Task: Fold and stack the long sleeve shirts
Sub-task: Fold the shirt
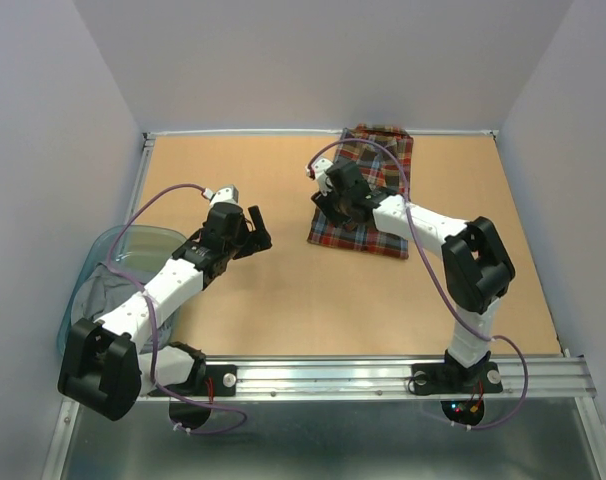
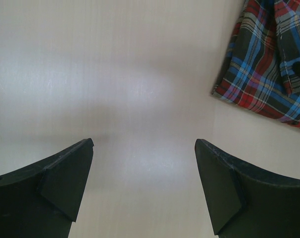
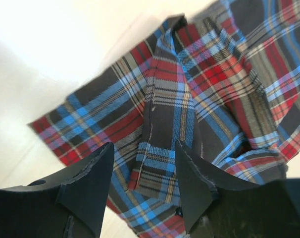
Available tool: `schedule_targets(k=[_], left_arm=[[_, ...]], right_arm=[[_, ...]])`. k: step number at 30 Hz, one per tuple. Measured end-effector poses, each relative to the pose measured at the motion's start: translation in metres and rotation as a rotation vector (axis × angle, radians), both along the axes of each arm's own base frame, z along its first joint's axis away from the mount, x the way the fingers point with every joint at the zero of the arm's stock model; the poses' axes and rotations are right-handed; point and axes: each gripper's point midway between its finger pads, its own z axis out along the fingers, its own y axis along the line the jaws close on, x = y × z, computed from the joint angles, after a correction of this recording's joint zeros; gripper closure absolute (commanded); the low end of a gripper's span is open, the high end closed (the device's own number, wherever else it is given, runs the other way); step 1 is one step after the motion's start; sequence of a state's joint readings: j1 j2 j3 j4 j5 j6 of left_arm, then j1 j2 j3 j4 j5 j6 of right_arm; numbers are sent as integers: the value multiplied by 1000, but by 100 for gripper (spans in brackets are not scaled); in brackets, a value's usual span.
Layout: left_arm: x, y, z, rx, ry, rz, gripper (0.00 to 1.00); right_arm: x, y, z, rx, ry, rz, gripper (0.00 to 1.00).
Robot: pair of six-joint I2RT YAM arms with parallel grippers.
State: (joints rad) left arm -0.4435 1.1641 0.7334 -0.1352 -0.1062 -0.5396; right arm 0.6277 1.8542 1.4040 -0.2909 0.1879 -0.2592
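From above, the plaid shirt (image 1: 383, 150) lay folded near the middle of the table's back edge. The right gripper (image 1: 328, 205) hung over the shirt's near left part. The left gripper (image 1: 255, 232) was over bare table, well apart from the shirt. A see-through blue tub (image 1: 88, 265) with grey cloth inside sat by the table's left edge.

The left wrist camera showed the left gripper (image 2: 145, 144) wide open and holding nothing. The shirt's corner (image 2: 269, 74) was off to the upper right.

The right wrist camera showed the right gripper (image 3: 142, 146) partly open over a folded strip of the shirt (image 3: 189, 89). I could not tell if it touched the cloth.
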Motion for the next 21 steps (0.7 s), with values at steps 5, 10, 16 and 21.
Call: schedule_targets(k=[5, 10, 16, 21], left_arm=[[0, -1, 1, -5, -2, -3, 5], [0, -1, 1, -5, -3, -4, 5], [0, -1, 1, -3, -3, -6, 5], [1, -1, -2, 5, 2, -10, 5]], right_arm=[[3, -8, -37, -78, 48, -15, 46], [1, -14, -60, -128, 88, -21, 55], [3, -24, -70, -189, 84, -51, 72], [9, -36, -65, -252, 49, -80, 89]])
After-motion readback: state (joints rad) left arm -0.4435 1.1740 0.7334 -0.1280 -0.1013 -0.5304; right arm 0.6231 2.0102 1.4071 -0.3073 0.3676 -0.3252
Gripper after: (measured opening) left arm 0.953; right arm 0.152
